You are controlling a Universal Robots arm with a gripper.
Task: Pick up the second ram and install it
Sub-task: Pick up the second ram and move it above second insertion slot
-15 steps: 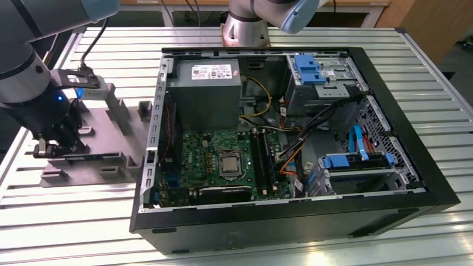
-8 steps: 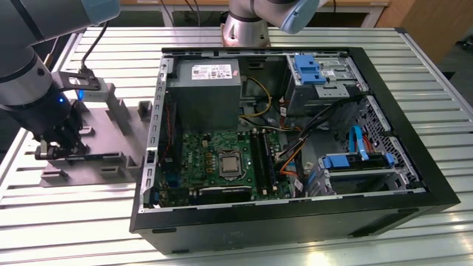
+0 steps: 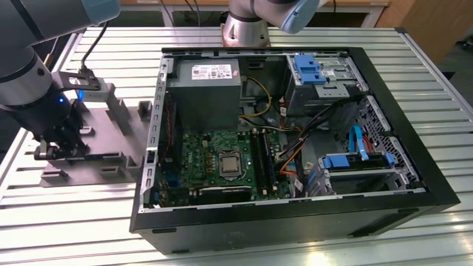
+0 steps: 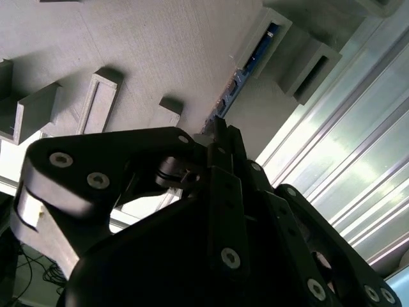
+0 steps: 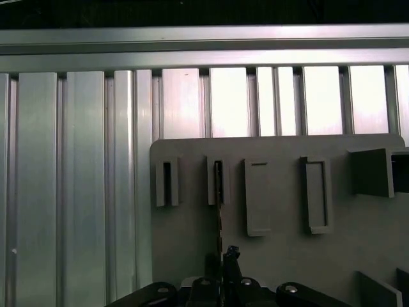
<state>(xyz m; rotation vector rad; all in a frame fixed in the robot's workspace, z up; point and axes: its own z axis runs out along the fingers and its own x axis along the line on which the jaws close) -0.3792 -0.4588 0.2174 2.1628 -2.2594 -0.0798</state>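
**A:** Where's the second ram (image 5: pixel 218 198)?

**B:** It's standing on edge in a slot of the grey holder (image 5: pixel 281 256), on the bench (image 3: pixel 74 221) beside the open computer case (image 3: pixel 442 194). The jaws look narrow, pinched on its near end.

**A:** What worries you?

**B:** That end grip. If it's lifted crooked, the stick could bind in the slot, twist between the jaws, or drag the holder up.
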